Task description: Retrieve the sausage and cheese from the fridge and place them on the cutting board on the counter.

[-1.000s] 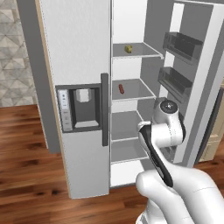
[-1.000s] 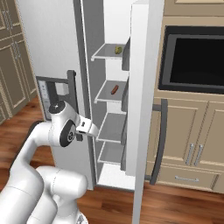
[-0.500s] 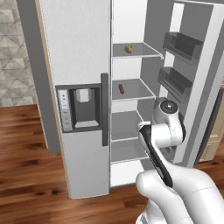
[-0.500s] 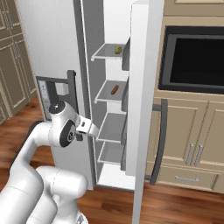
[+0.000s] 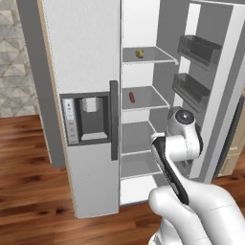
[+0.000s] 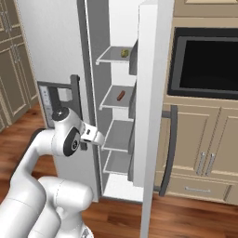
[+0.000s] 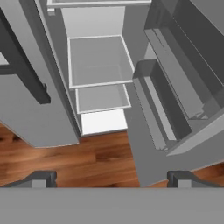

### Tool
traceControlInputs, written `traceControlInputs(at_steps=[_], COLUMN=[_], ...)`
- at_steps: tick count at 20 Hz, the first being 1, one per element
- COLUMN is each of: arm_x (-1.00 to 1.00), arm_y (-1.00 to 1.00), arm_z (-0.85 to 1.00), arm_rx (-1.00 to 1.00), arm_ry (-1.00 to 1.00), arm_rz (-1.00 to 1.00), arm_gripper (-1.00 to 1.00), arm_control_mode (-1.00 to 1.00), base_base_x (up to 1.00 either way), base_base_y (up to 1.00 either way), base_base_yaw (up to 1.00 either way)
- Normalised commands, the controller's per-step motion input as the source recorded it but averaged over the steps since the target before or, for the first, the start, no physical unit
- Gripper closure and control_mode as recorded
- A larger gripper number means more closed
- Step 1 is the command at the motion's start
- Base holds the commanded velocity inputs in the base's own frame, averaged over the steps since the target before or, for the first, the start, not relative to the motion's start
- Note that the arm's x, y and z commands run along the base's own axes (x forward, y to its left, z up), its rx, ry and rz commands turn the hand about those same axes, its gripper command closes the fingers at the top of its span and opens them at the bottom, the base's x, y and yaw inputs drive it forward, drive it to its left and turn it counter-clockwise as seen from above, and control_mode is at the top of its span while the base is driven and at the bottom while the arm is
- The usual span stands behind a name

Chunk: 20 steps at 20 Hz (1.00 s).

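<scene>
Pincer [image 7: 111,179] tips stand wide apart with nothing between them, pointing down past the lower shelves [image 7: 101,61] at the wood floor [image 7: 65,157]. Over the last second only the base has shifted slightly: the arm [image 5: 179,143] holds the same pose in front of the open fridge [image 5: 91,72], so the reach for either item has not begun. The sausage [image 5: 132,97] lies on the second shelf and the cheese [image 5: 139,53] on the shelf above it. The open door [image 6: 151,93] hides part of the shelves in the right base view, and both foods are too small to show detail.
</scene>
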Motion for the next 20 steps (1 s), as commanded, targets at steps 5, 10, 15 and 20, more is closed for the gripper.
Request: traceControlInputs(at_steps=[5,10,15,20], arm_x=[0.0,0.0,0.0,0.0], arm_y=[0.0,0.0,0.0,0.0], arm_z=[0.0,0.0,0.0,0.0], arm_rx=[0.0,0.0,0.0,0.0], arm_ry=[0.0,0.0,0.0,0.0], arm_rz=[0.0,0.0,0.0,0.0], arm_gripper=[-1.0,-1.0,-1.0,-1.0], arm_control_mode=[1.0,1.0,1.0,1.0], base_base_x=[0.48,0.47,0.36,0.39], base_base_y=[0.33,0.19,-0.01,-0.18], base_base_yaw=[-0.04,0.0,0.0,0.0])
